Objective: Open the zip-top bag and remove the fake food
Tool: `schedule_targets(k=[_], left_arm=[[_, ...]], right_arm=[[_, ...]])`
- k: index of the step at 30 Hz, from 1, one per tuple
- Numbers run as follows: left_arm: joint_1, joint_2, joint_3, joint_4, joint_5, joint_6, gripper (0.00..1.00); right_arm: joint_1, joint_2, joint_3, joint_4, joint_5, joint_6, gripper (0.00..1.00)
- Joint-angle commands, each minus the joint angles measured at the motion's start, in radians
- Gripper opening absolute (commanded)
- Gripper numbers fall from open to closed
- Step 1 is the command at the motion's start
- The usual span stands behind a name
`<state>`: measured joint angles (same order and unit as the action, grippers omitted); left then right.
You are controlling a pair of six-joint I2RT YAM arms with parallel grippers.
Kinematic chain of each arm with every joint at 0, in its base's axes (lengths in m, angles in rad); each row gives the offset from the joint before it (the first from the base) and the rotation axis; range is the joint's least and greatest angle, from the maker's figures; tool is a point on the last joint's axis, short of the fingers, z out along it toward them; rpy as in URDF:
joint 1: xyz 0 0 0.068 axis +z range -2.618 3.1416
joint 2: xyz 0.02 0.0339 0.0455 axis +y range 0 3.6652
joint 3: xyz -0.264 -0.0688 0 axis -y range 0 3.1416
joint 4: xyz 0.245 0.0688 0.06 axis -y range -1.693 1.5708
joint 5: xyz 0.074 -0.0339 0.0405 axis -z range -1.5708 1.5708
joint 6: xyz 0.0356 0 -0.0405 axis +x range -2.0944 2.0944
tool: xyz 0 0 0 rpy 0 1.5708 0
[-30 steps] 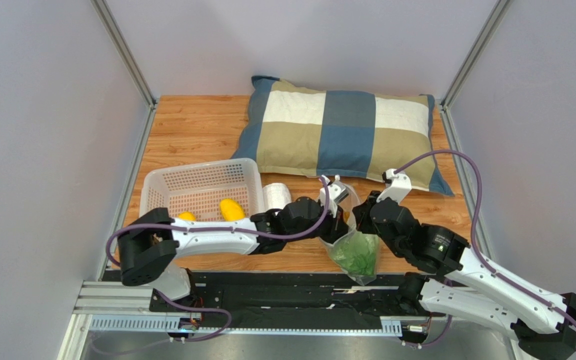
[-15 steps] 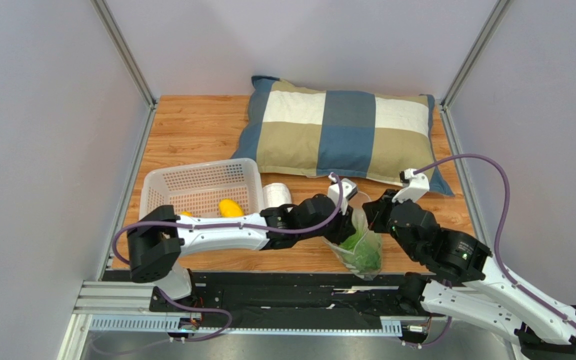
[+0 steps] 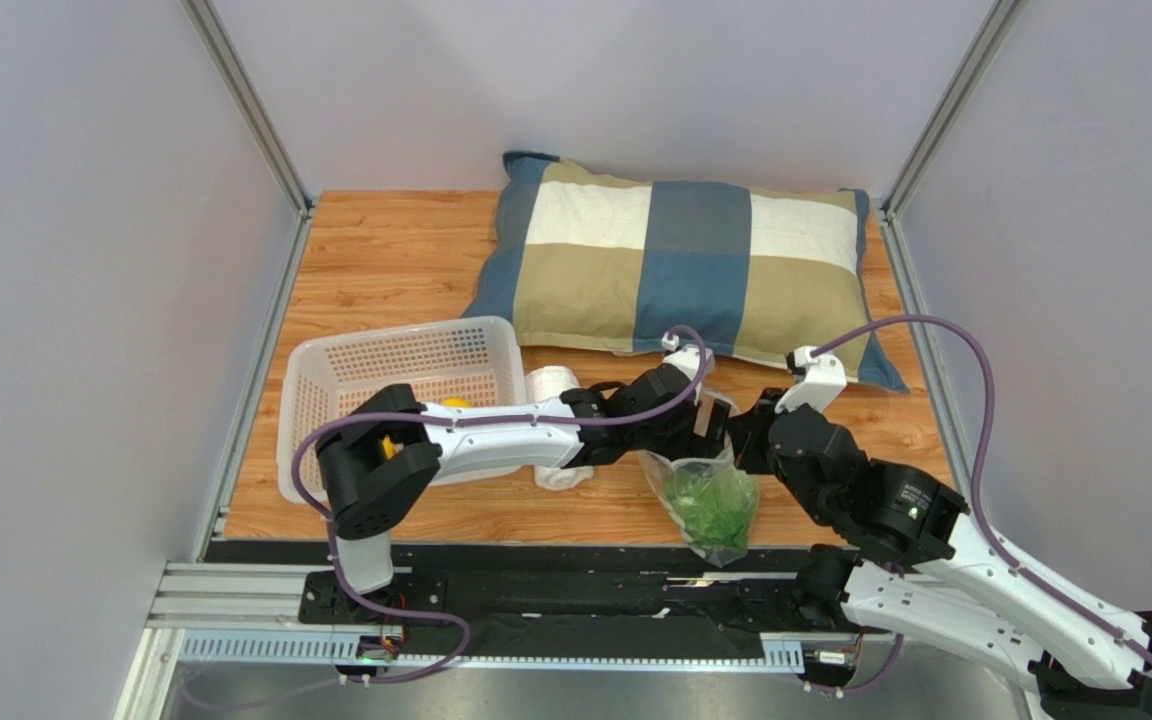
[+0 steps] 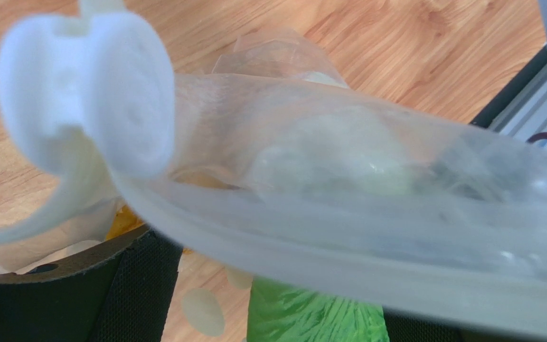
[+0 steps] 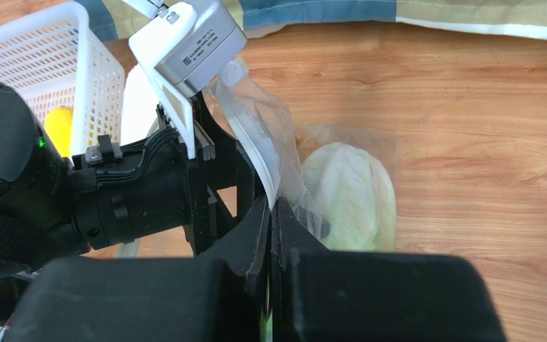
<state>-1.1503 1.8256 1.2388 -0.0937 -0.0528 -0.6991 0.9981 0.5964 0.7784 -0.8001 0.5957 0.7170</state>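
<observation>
The zip-top bag [image 3: 683, 483] is found close to the near edge of the table [image 3: 387, 255], right of its middle, with its top drawn up between the two arms. The right claw [image 5: 272, 208] is seen clamped on the bag's upper edge, its fingers pressed together on the film. The left claw [image 3: 699, 428] is set against the same rim from the other side, but it is wide open, not shut on the plastic. The green-and-white cabbage [image 5: 349, 194] is still enclosed in the lower part of the bag. A yellow lemon [image 5: 58, 122] lies in the white basket [image 3: 387, 348] toward the near left corner, and a second yellow patch shows there under the left arm. The task is therefore judged partly done: the yellow fruit is out and the cabbage and something orange remain to be drawn through the mouth.
</observation>
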Motion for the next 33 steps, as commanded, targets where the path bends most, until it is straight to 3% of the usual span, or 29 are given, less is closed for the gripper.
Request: schedule_targets(k=[1, 5, 6, 8, 9, 10, 11, 12, 14, 20, 25, 29, 31, 33], left_arm=[[-0.008, 0.072, 0.048, -0.005, 0.027, -0.008, 0.95], [-0.008, 0.090, 0.042, 0.069, 0.119, -0.010, 0.97], [-0.006, 0.093, 0.031, 0.084, 0.126, -0.013, 0.93], [-0.006, 0.097, 0.039, 0.080, 0.111, -0.008, 0.72], [-0.003, 0.090, 0.037, 0.071, 0.100, -0.004, 0.44], [-0.002, 0.081, 0.034, 0.058, 0.091, 0.001, 0.31], [-0.003, 0.069, 0.028, 0.052, 0.076, 0.012, 0.24], [-0.002, 0.042, 0.028, 0.040, 0.064, 0.036, 0.10], [-0.002, 0.009, 0.024, 0.003, 0.054, 0.064, 0.00], [-0.028, -0.162, -0.028, -0.029, 0.057, 0.235, 0.00], [-0.063, -0.294, -0.104, 0.008, -0.060, 0.312, 0.00], [-0.078, -0.385, -0.206, 0.153, -0.088, 0.427, 0.00], [-0.078, -0.362, -0.168, 0.083, -0.067, 0.464, 0.00], [-0.078, -0.324, -0.113, -0.004, -0.056, 0.471, 0.00]], right_arm=[[0.016, -0.010, -0.010, 0.121, -0.073, 0.039, 0.00], [0.016, 0.002, -0.013, 0.114, -0.070, 0.042, 0.00], [0.016, 0.005, -0.013, 0.111, -0.070, 0.044, 0.00], [0.016, 0.003, -0.010, 0.105, -0.059, 0.044, 0.00], [0.016, 0.002, -0.010, 0.092, -0.051, 0.045, 0.00], [0.016, -0.004, -0.008, 0.081, -0.040, 0.047, 0.00], [0.016, -0.006, -0.004, 0.070, -0.013, 0.053, 0.00], [0.016, -0.007, 0.002, 0.038, 0.002, 0.056, 0.00], [0.016, -0.007, 0.016, 0.001, 0.061, 0.064, 0.00], [0.016, 0.016, 0.117, -0.129, 0.157, 0.061, 0.00], [0.016, 0.022, 0.110, -0.113, 0.173, 0.056, 0.00], [0.016, 0.037, 0.102, -0.094, 0.179, 0.055, 0.00], [0.017, 0.022, 0.113, -0.085, 0.174, 0.039, 0.00], [0.016, -0.001, 0.117, -0.059, 0.148, 0.003, 0.15]])
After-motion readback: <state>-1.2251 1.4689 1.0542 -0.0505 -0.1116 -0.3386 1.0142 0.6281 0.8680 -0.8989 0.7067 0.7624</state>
